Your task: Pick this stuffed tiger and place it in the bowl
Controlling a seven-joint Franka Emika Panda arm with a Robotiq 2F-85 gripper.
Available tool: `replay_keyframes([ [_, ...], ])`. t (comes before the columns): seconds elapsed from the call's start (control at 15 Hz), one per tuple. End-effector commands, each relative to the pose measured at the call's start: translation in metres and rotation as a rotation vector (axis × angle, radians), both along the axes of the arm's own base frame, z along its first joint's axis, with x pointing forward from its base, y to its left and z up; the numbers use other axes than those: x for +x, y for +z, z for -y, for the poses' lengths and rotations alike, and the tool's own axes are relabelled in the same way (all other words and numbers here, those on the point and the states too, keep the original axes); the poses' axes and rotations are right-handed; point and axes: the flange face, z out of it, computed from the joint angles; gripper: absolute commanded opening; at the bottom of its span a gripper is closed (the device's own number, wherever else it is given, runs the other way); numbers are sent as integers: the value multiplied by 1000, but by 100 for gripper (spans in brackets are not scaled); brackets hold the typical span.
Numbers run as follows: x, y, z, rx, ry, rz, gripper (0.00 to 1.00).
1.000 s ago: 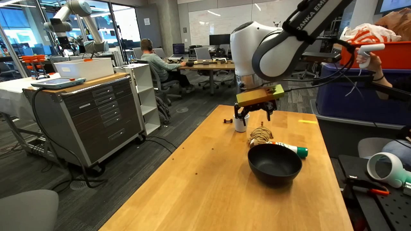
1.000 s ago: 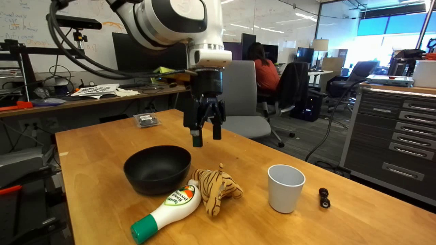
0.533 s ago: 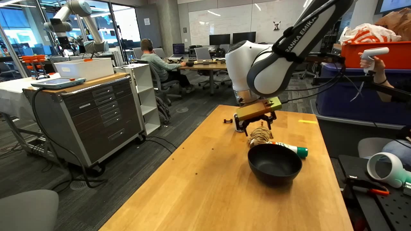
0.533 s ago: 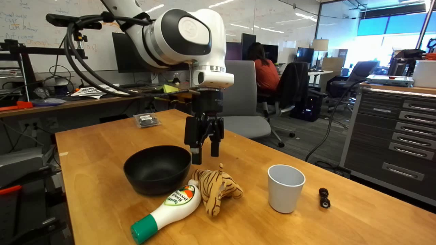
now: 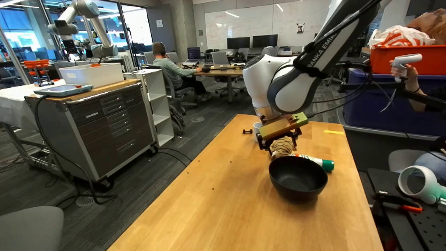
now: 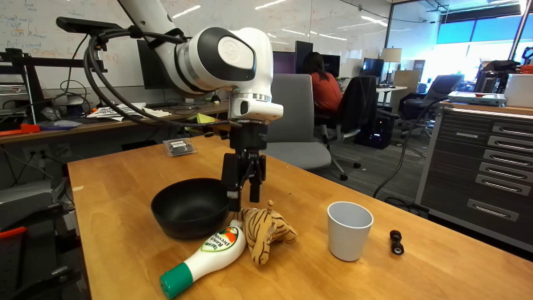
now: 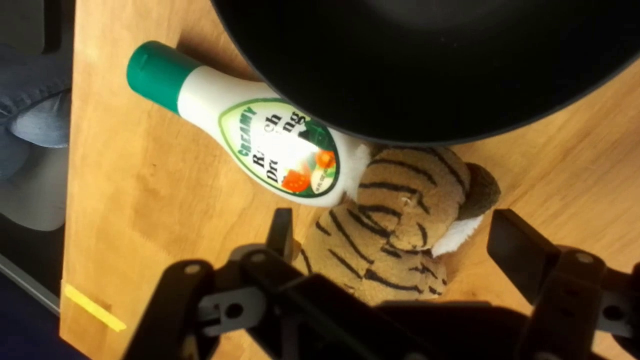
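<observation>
Robotics lab with an office look, two robot arms, a written-on whiteboard, desks with monitors, office chairs, seated people, a wheeled drawer cabinet

Bright overall. In an exterior view, blue-topped glass window blows out; light streaks shine on wide glossy whiteboard. Wrist view: glare wipes some lettering on white plastic green-capped bottle; round matte black bowl mostly lacks detail.

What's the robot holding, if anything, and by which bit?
Nothing: the tool is open, its jaws apart, and the stuffed tiger rests on the table.
</observation>
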Motion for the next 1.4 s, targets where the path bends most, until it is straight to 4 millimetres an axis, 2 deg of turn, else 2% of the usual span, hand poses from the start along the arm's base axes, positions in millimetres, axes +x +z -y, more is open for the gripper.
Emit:
replay_keyframes([
  [0.0,5,-1,0,-25,33,-30,100],
  [0.13,4,-5,-1,-21,47,-50,100],
  [0.2,3,-7,-2,-20,53,-59,93],
  [0.27,3,-8,-3,-20,60,-69,74],
  [0.8,3,-12,-3,-19,79,-103,12],
  [1.0,4,-11,-1,-20,77,-103,7],
  [1.33,7,-8,1,32,68,-107,11],
])
